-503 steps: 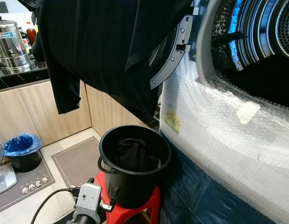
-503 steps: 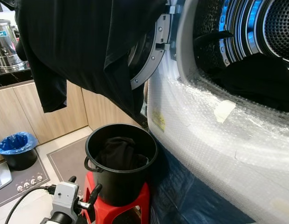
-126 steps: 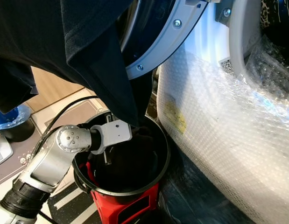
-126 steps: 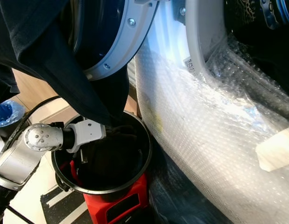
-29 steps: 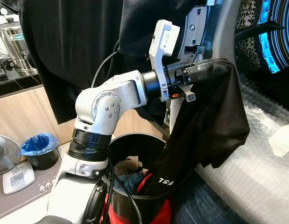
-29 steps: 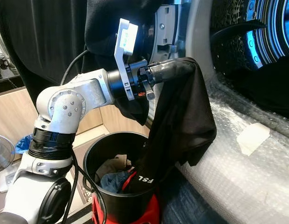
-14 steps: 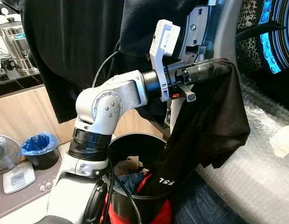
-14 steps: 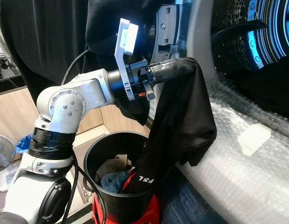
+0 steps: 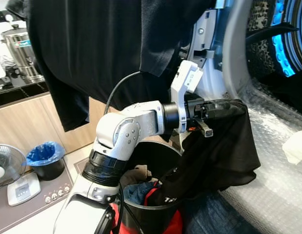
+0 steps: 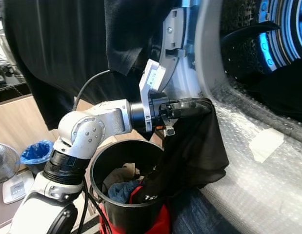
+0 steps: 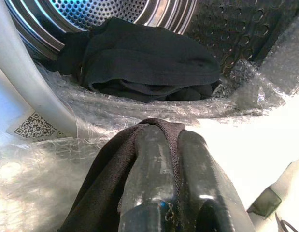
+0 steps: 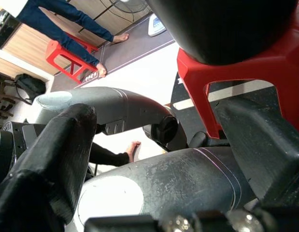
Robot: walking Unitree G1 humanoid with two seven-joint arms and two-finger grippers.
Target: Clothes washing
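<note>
My left gripper (image 9: 223,108) is shut on a black garment (image 9: 224,151), held out level toward the washing machine's open drum (image 9: 282,44). The garment drapes down from the fingers, and its lower end trails into the black bucket (image 10: 104,197) on a red stool (image 10: 155,225). More clothes, one of them blue, lie in the bucket. In the left wrist view the fingers (image 11: 149,174) pinch the cloth just before the drum's lip, and dark clothes (image 11: 144,63) lie inside the drum. My right gripper (image 12: 159,145) hangs low beside my body, open.
Bubble wrap (image 9: 272,190) covers the washer's front below the opening. A black shirt (image 9: 102,48) hangs over the open door (image 9: 202,29). Left of me are a counter with a steel urn (image 9: 24,48), a blue-lined bin (image 9: 43,158) and a fan (image 9: 4,165). A person's legs (image 12: 67,19) stand behind.
My left arm has dropped lower and reached further right toward the drum's lip, carrying the black garment down with it. The head view has shifted slightly.
</note>
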